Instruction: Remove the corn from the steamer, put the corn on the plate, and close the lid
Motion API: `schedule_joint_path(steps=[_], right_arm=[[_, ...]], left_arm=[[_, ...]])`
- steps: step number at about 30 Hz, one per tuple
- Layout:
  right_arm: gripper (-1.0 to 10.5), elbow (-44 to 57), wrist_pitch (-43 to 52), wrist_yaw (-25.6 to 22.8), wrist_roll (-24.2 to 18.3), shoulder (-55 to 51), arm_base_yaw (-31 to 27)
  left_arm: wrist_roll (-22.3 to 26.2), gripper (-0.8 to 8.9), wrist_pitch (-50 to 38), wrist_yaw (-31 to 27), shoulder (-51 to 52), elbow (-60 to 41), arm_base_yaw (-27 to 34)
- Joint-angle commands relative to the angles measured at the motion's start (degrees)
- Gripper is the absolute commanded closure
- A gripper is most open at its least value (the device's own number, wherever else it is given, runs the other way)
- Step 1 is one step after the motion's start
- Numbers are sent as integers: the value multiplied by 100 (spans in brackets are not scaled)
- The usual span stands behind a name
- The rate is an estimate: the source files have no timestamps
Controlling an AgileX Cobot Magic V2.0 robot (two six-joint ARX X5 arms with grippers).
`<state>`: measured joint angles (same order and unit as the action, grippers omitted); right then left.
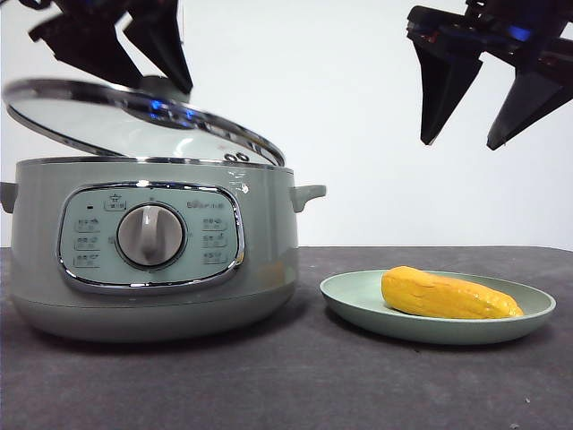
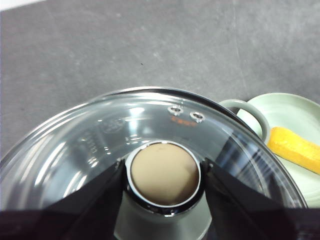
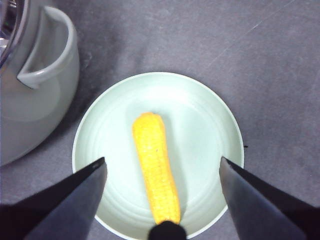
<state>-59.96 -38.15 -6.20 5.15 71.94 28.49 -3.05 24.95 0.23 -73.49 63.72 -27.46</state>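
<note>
The corn lies on the pale green plate, to the right of the sage-green steamer. My left gripper is shut on the lid's round knob. The glass lid hangs tilted over the steamer, its right edge low at the rim and its left edge raised. My right gripper hovers open high above the plate and the corn, holding nothing.
The dark grey table carries only the steamer and the plate. The steamer's side handle points toward the plate. A white wall stands behind.
</note>
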Motion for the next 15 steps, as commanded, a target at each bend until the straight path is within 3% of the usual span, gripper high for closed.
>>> schedule_joint_path(steps=[1, 15], right_arm=[[570, 50, -33, -22, 35, 4, -48], [570, 50, -136, -20, -11, 4, -192]], left_arm=[[-33, 822, -302, -7, -31, 50, -35], [4, 821, -129, -15, -444, 50, -35]])
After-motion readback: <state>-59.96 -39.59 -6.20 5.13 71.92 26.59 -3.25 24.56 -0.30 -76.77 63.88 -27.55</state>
